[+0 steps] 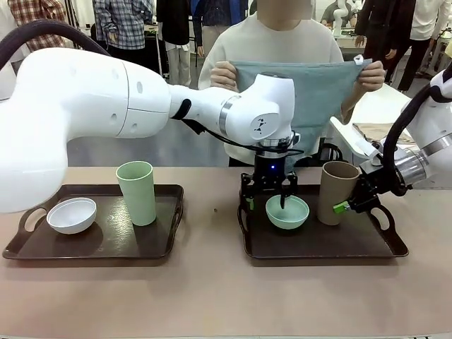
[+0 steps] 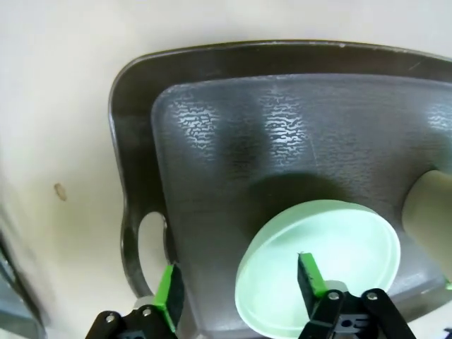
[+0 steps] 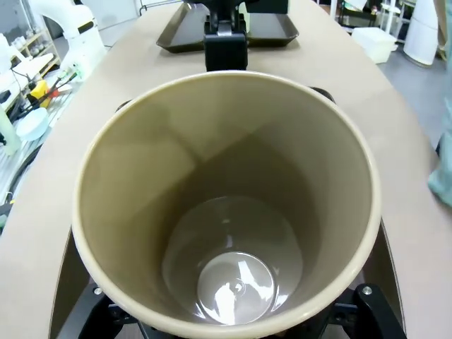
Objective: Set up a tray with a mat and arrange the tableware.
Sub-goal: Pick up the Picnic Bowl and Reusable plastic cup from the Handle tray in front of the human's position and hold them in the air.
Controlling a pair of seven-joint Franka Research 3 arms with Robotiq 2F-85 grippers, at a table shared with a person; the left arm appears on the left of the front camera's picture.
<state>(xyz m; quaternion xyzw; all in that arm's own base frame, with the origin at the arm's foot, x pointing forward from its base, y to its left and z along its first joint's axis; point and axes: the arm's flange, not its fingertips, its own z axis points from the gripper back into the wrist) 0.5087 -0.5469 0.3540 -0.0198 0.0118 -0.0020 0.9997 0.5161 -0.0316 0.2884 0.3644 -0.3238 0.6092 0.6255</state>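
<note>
Two dark trays lie on the table. On the right tray (image 1: 325, 244) sit a mint green bowl (image 1: 287, 212) and a taupe cup (image 1: 337, 192). My left gripper (image 1: 266, 203) reaches across and stands open over the bowl (image 2: 318, 261). One finger (image 2: 311, 277) is inside the rim and the other (image 2: 169, 289) is outside over the tray (image 2: 282, 127). My right gripper (image 1: 344, 206) is at the taupe cup's side, low down. The cup (image 3: 226, 212) hides its fingers in the right wrist view. The person holds up the mat (image 1: 304, 92), a blue-grey cloth, in both hands.
The left tray (image 1: 106, 247) carries a white bowl (image 1: 71, 215) and an upright pale green cup (image 1: 136, 192). Bare tabletop lies between the trays and along the near edge. Other people stand behind the person.
</note>
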